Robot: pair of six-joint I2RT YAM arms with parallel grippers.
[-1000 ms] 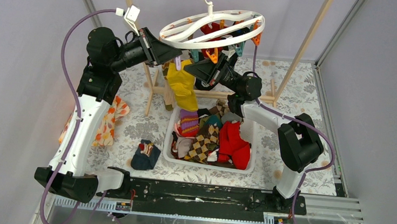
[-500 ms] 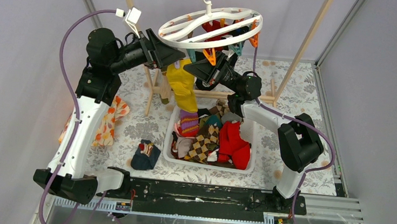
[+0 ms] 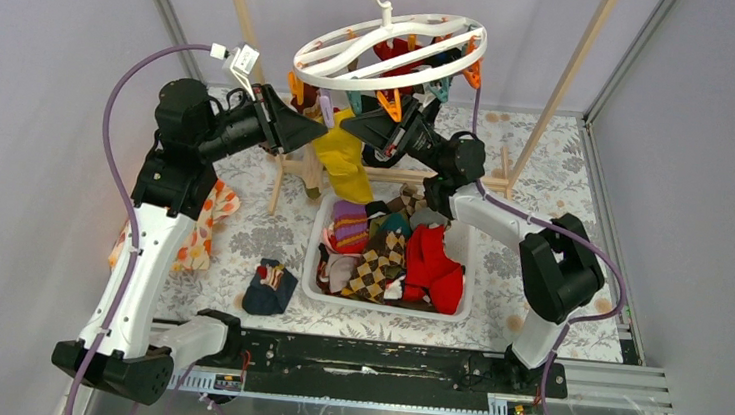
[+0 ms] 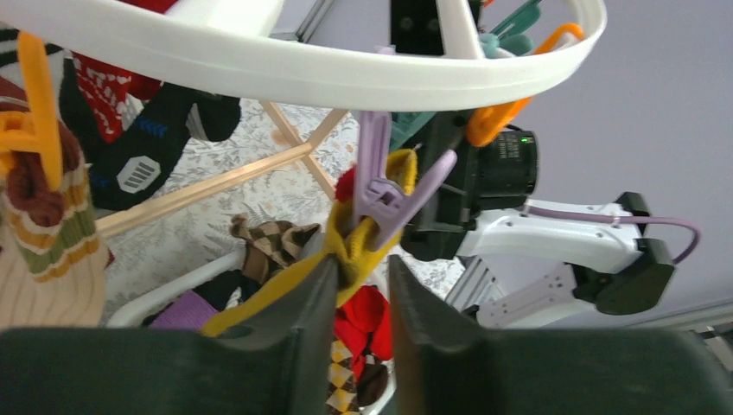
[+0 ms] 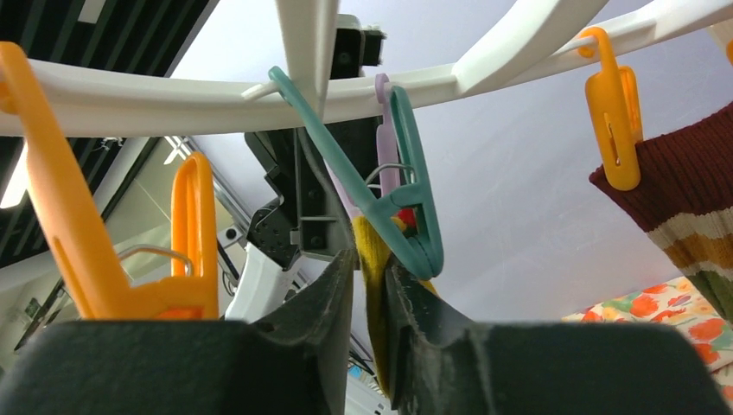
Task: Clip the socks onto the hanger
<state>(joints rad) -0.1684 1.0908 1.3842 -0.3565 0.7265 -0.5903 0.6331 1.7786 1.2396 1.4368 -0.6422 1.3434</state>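
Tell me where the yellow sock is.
Top view, left of centre: the yellow sock hangs from a lilac clip on the near-left rim of the hanger, above the far-left corner of the bin.

The hanger (image 4: 346, 78) is showing smooth, glossy white plastic; its purple clip (image 4: 380, 186) and teal clip (image 5: 415, 203) are looking like the same shiny plastic. The yellow sock (image 3: 346, 155) is hanging as soft matt knit cloth. The left hand (image 4: 361, 264) is showing matt black plastic, the rack (image 3: 568, 74) bare pale wood.
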